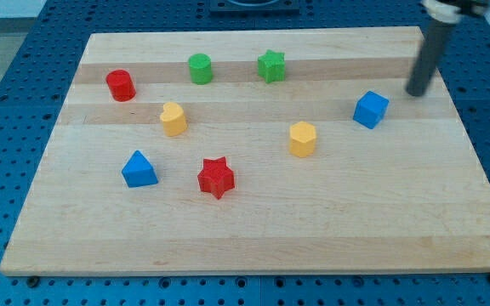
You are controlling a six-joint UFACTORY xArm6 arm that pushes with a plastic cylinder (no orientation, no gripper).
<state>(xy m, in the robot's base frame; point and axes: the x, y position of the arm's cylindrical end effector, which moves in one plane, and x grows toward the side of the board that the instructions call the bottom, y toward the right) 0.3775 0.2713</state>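
Note:
My tip (417, 92) rests on the wooden board (253, 221) near its right edge, toward the view's top. It touches no block. The nearest block is the blue cube (370, 110), a short way to the tip's left and slightly lower. Further left sits the yellow hexagonal block (302, 138). A green star (271, 65) and a green cylinder (200, 68) stand along the view's top. The red cylinder (120, 85) is at the upper left, with the yellow heart (173, 119) below and right of it. A blue triangular block (139, 169) and a red star (216, 177) lie lower left.
The board lies on a blue perforated table (24, 102) that shows on all sides. The dark rod rises from the tip toward the view's top right corner, where the arm's pale end (453, 8) is cut off.

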